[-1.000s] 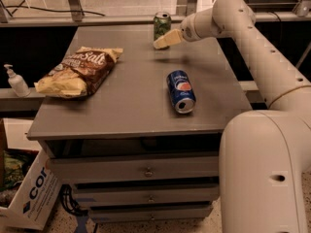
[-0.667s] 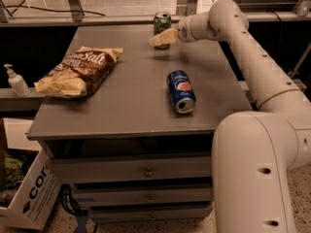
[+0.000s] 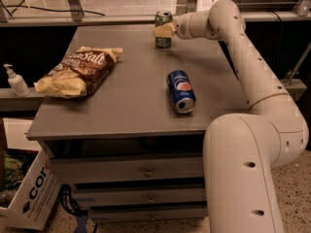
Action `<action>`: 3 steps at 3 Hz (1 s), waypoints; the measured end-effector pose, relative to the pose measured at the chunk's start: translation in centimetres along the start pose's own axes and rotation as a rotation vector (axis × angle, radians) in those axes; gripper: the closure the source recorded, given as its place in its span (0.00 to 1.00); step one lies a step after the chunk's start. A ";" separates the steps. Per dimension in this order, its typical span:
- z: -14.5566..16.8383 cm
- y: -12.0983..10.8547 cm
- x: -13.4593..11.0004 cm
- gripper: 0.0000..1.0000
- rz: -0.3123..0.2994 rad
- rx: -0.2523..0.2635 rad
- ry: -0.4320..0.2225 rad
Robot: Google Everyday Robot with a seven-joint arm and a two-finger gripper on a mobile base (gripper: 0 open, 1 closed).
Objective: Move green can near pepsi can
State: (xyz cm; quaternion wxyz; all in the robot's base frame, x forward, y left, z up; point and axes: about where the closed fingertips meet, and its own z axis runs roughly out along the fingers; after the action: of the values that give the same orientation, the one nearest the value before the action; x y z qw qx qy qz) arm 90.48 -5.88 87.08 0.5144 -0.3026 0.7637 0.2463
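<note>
The green can (image 3: 163, 22) stands upright near the far edge of the grey table (image 3: 131, 96), its green patterned label and silver top showing. My gripper (image 3: 164, 31) reaches in from the right and its pale fingers (image 3: 165, 30) lie across the can's middle; whether they grip it cannot be told. The pepsi can (image 3: 181, 91) lies on its side in the middle right of the table, dark blue with the round logo, its silver end toward the camera. It is well in front of the green can.
A brown and yellow chip bag (image 3: 77, 72) lies on the table's left part. A hand-soap pump bottle (image 3: 17, 80) stands on a ledge at the left. Drawers (image 3: 146, 171) sit under the table. A cardboard box (image 3: 29, 198) is on the floor at the lower left.
My gripper has moved left and a little back, from beside the green can to over its front. The cans and the chip bag have not moved.
</note>
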 end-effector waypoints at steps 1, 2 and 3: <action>-1.0 -0.6 -0.5 0.65 -0.004 0.007 -0.004; -2.7 -0.6 -0.5 0.88 -0.005 -0.002 0.024; -5.7 0.2 -0.4 1.00 -0.012 -0.037 0.051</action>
State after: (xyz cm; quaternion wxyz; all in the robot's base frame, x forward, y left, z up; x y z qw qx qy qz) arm 86.85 -9.59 89.47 0.4904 -0.3230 0.7700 0.2495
